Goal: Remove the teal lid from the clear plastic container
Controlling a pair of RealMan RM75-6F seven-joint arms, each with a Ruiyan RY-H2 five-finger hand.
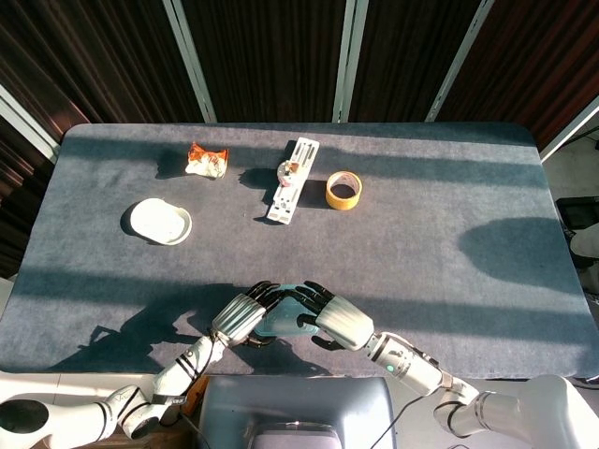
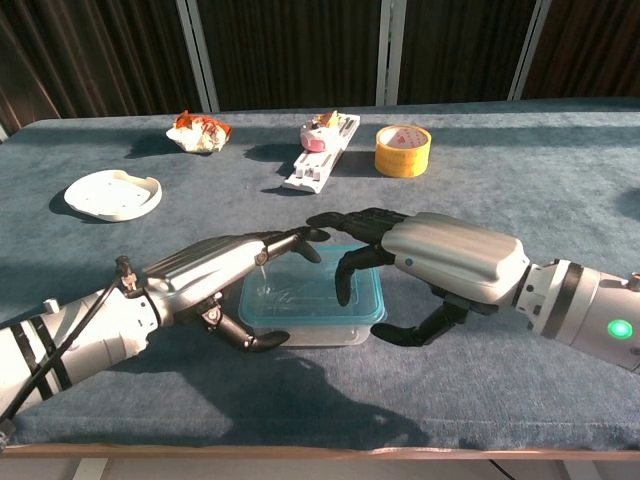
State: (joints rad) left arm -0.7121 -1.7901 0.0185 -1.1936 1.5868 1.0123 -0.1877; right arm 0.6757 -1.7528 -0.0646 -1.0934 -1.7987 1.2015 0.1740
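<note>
The clear container (image 2: 335,331) stands near the table's front edge, its teal lid (image 2: 300,296) seated on top. My left hand (image 2: 225,268) holds the container's left end, fingers (image 2: 290,240) lying across the lid and thumb against the front wall. My right hand (image 2: 445,262) reaches in from the right. Its fingertips (image 2: 345,288) rest on the lid and its thumb touches the front right corner, gripping that end. From the head view, the lid (image 1: 284,323) shows as a teal patch between the left hand (image 1: 245,315) and right hand (image 1: 339,321).
At the far left lies a white dish (image 2: 112,193). Along the back stand an orange wrapper (image 2: 200,131), a long white tray with small items (image 2: 322,150) and a yellow tape roll (image 2: 402,150). The table's front edge (image 2: 320,450) runs just below both hands.
</note>
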